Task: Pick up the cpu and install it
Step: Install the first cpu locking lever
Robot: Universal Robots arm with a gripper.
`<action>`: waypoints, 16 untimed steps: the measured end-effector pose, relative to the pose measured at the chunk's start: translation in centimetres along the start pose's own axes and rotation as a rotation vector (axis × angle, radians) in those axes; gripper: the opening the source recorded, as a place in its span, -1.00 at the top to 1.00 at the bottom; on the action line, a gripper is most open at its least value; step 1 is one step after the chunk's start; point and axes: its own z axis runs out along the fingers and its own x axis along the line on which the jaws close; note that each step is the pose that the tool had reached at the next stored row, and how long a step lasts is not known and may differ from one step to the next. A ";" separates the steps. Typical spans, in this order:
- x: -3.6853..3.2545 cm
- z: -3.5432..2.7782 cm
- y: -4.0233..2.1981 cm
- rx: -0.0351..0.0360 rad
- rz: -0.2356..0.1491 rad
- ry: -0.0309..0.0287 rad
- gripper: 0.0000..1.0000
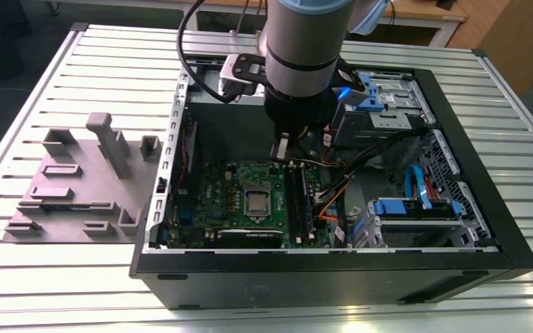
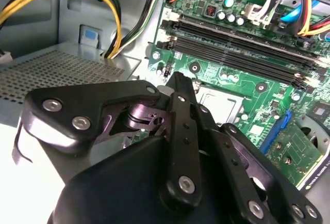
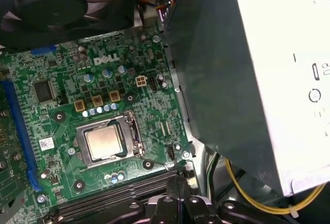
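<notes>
Cpu (image 3: 104, 143): sitting flat in the socket (image 3: 109, 141) on the green motherboard (image 3: 62, 126), metal top facing up.
Gripper (image 2: 178, 87): poised above the board beside the socket; jaws look drawn together, holding nothing.
Handling: light, rigid, smooth; probably fragile underneath.
Hold: by opposite edges, kept level.
Neighbour: grey power supply (image 3: 247, 79) close alongside.

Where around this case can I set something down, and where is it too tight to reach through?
Bare slatted table runs beyond the case on the exterior view's right and along its near edge. On the left, the grey fixture takes most room. Inside it is crowded: cables, blue drive bays and the arm above the motherboard, where the cpu sits in its socket.
</notes>
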 end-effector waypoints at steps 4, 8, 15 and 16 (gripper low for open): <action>0.03 0.24 -0.03 0.0048 0.040 -0.0030 0.80; -0.03 0.29 -0.25 0.0058 0.053 -0.0061 0.80; -0.06 0.72 -0.39 0.0073 0.066 -0.0080 0.80; -0.07 0.80 -0.38 0.0072 0.067 -0.0085 0.80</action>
